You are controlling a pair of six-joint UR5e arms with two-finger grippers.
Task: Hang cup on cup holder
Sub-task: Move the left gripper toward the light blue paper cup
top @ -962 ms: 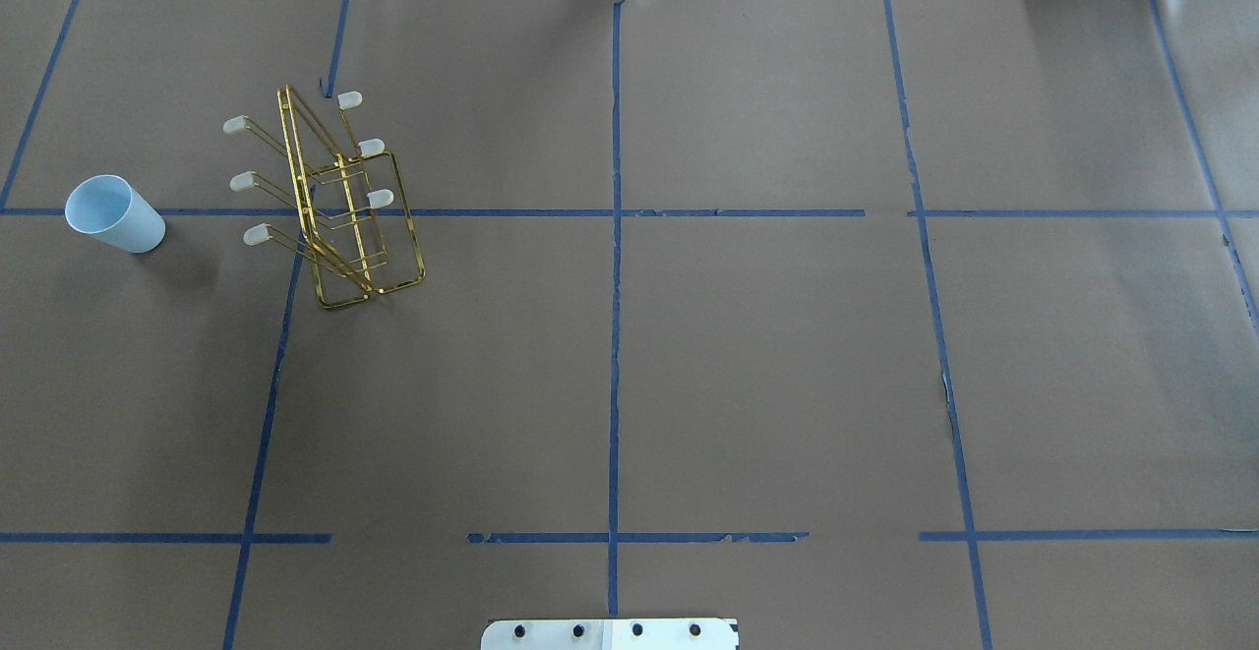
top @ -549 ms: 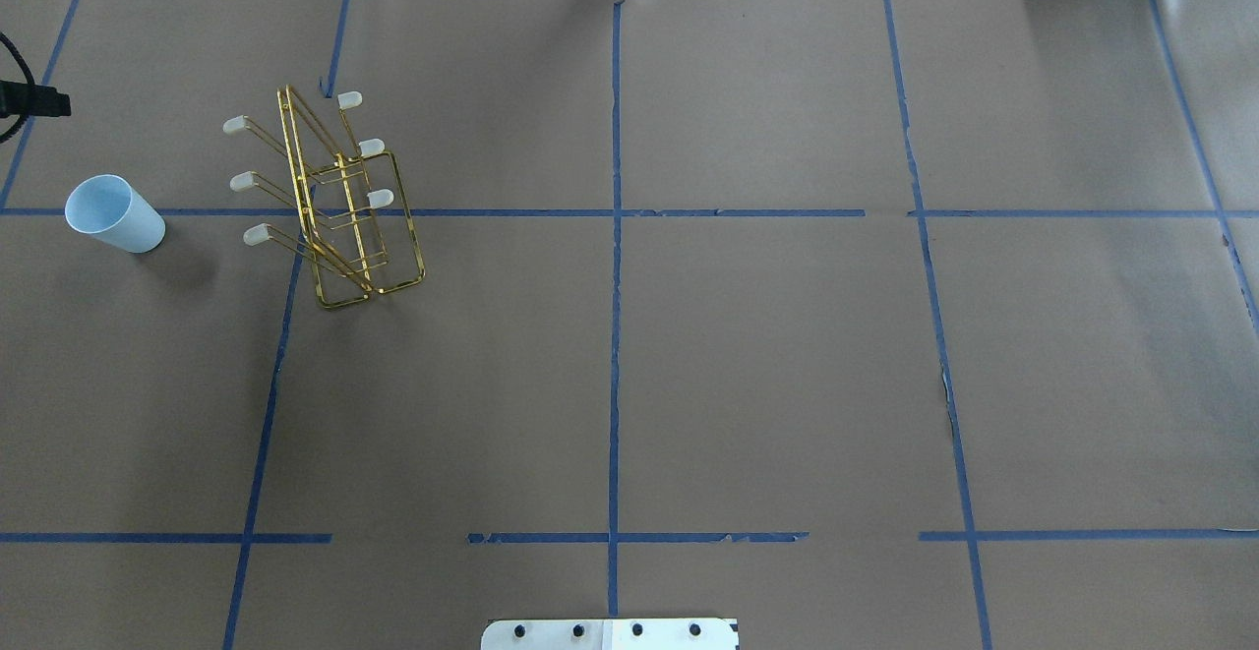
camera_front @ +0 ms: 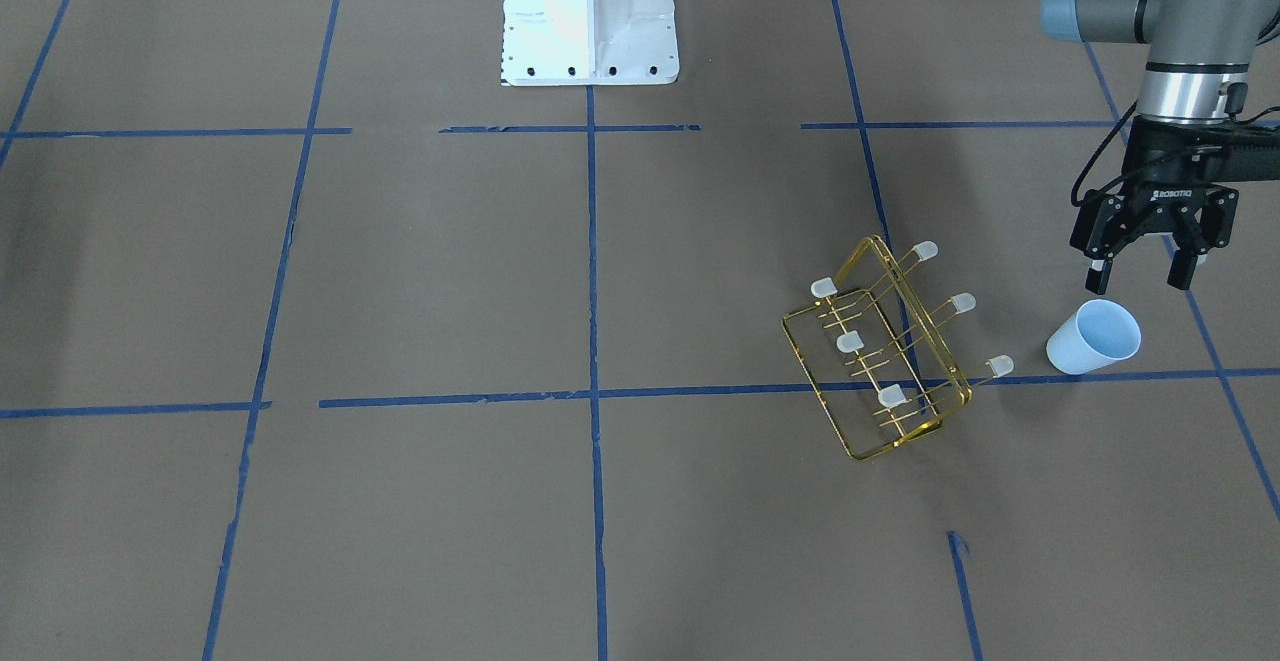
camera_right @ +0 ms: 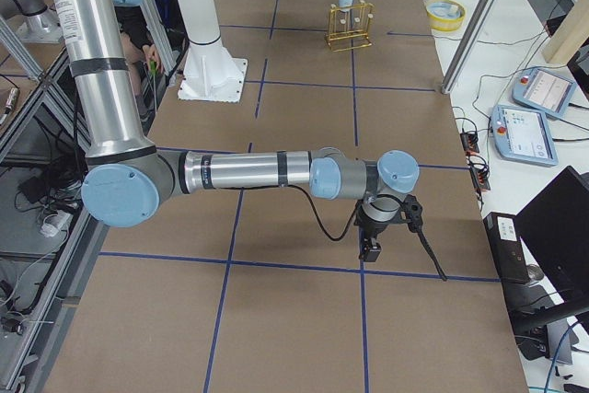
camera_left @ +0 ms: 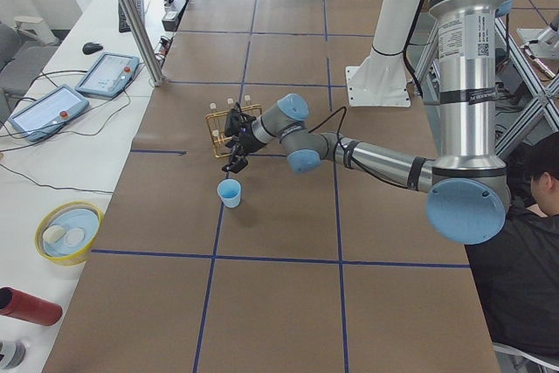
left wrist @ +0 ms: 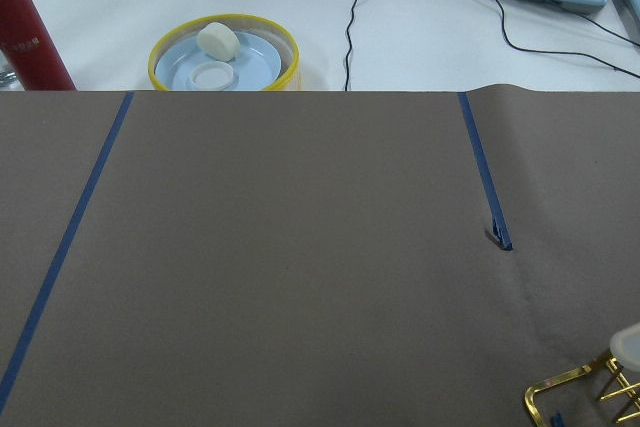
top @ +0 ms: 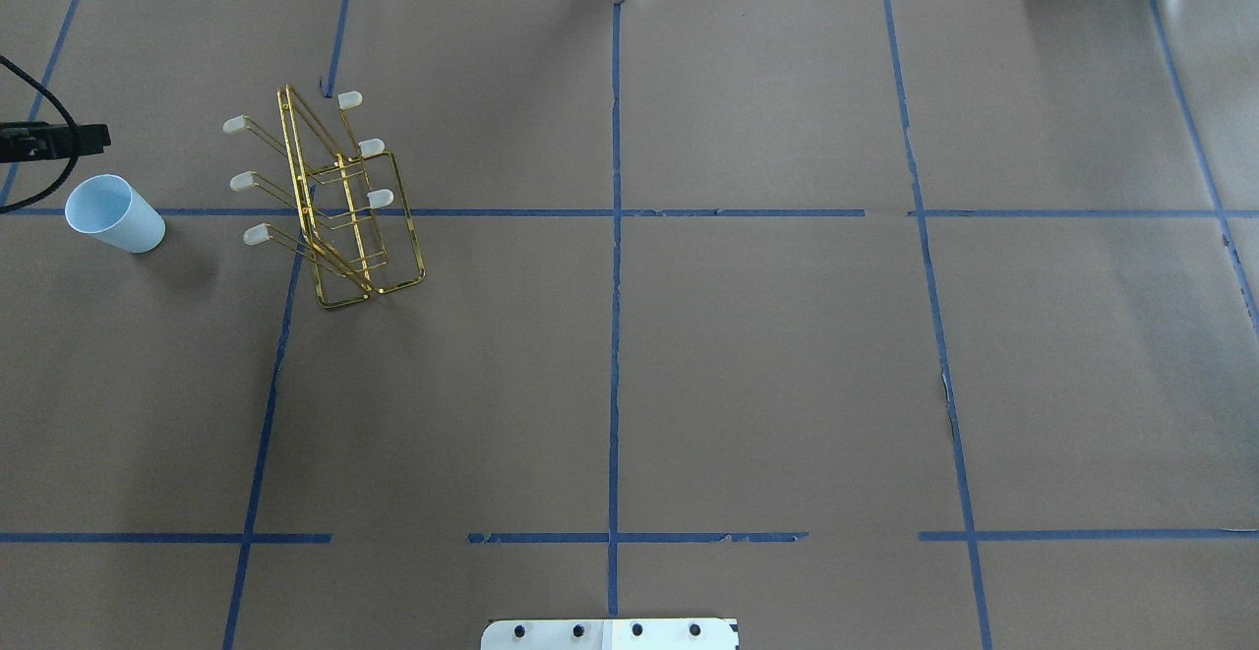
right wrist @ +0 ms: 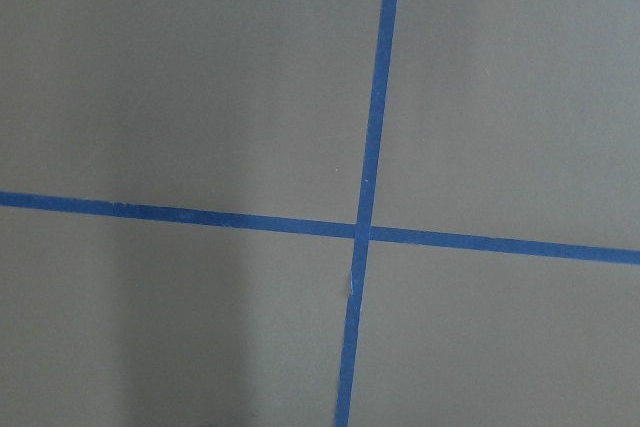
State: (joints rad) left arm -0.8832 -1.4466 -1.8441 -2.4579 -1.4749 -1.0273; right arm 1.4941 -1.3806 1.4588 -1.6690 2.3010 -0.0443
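Observation:
The pale blue cup stands upright, mouth up, on the brown table cover, near the left end in the overhead view. The gold wire cup holder stands beside it, apart, its capped prongs bare; it also shows in the overhead view. My left gripper hangs open and empty just above the cup, fingers slanting down and away from the robot. A black part of it shows at the overhead view's left edge. My right gripper shows only in the exterior right view, low over the table far from both; it is open and empty.
A yellow-rimmed bowl and a red cylinder lie on the white bench beyond the table's far edge. The robot's white base stands at the middle of the near side. Blue tape lines cross the cover.
My left gripper has come into the overhead view from the left edge and moved right, closer to the cup. The cup and the cup holder have not moved.

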